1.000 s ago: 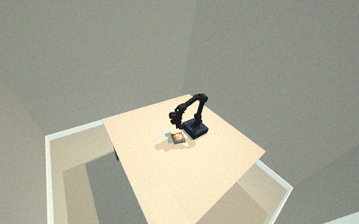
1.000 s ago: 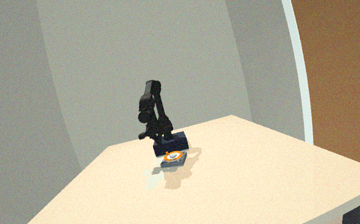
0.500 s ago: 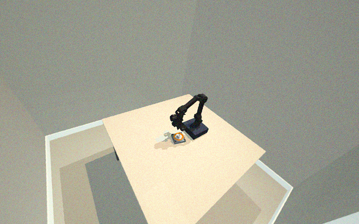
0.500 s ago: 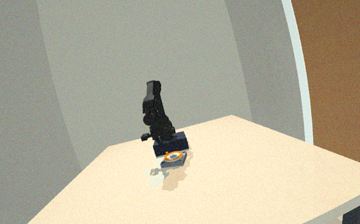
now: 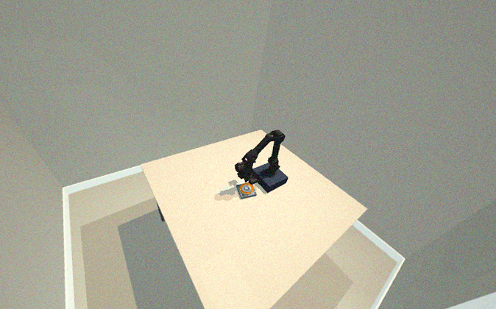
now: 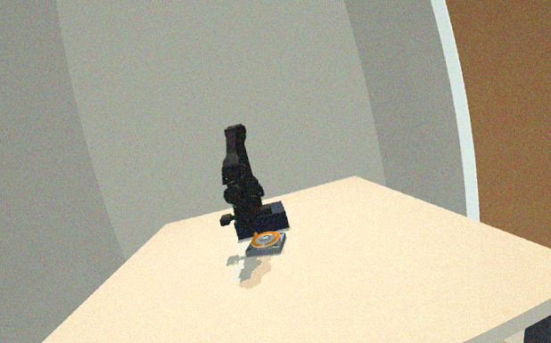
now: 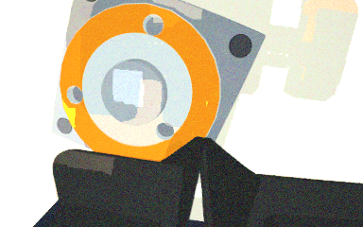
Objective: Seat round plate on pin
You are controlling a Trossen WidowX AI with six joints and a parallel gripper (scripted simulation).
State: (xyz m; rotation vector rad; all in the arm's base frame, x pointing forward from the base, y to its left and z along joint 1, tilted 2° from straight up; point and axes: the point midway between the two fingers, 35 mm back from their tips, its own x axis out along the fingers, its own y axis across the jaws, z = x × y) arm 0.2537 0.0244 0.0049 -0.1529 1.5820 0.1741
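Down low, the jaws, pressed together on nothing, hang just beside the plate's [image 7: 142,85] orange rim.

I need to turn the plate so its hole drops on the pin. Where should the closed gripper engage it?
Judging by shape, the round plate gives no flat sides to pinch. Push its rim sideways with the shut gripper, coming in from the near edge, or catch the yellow-orange tab at the left.

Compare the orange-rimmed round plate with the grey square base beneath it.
The orange-rimmed round plate is circular with a pale centre; the grey square base is square and plain grey. The plate shows three small holes in its ring; the base shows dark spots at its corners. The plate lies on top, the base on the table.
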